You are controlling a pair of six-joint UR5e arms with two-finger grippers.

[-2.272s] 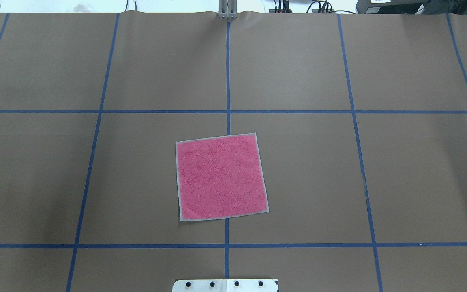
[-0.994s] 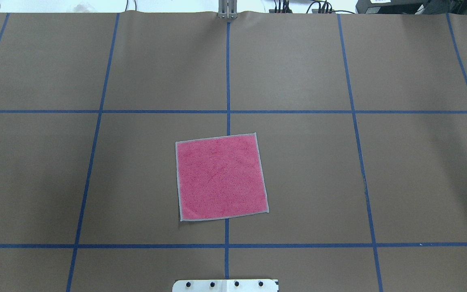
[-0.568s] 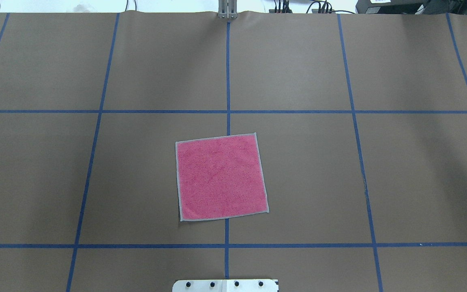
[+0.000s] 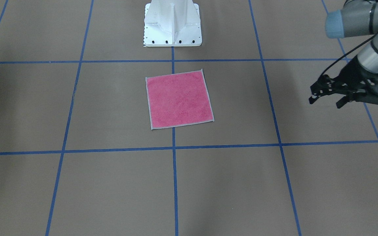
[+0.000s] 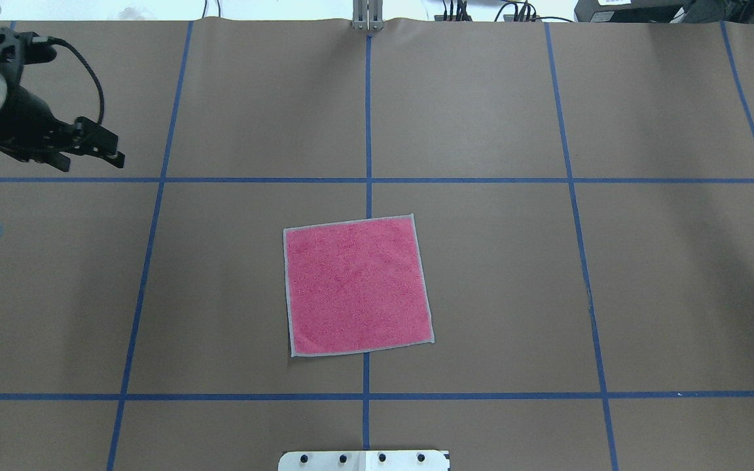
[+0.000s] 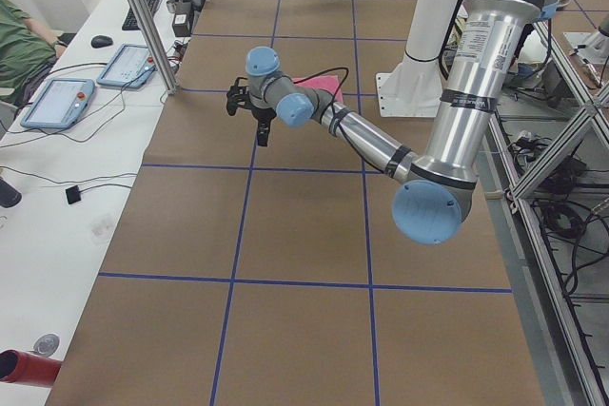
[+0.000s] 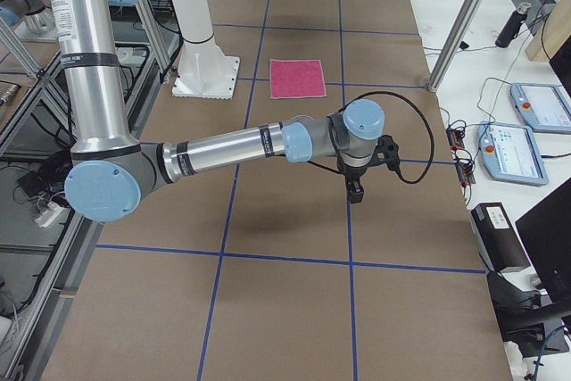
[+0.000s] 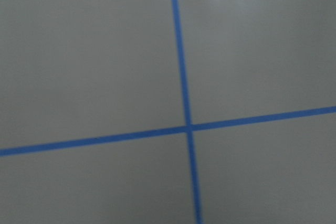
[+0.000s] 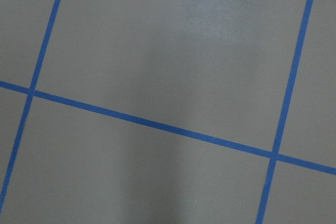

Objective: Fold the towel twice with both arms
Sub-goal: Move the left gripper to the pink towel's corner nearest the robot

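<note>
The towel lies flat on the brown table, pink face up, with light grey edging, near the table's middle in front of the base; it also shows in the front-facing view and the right view. My left gripper hangs open and empty above the table, far to the towel's left and farther from the base; it shows in the front-facing view with its fingers spread. My right gripper hangs over the table's right end, far from the towel. It is open. Both wrist views show only table and tape.
Blue tape lines divide the brown table into a grid. The white pedestal base stands at the robot's edge. A metal post stands at the far edge. A side bench holds tablets and cables.
My left arm and its gripper have come into the overhead view at the upper left. A dark sliver now shows at the right edge. The towel has not moved.
</note>
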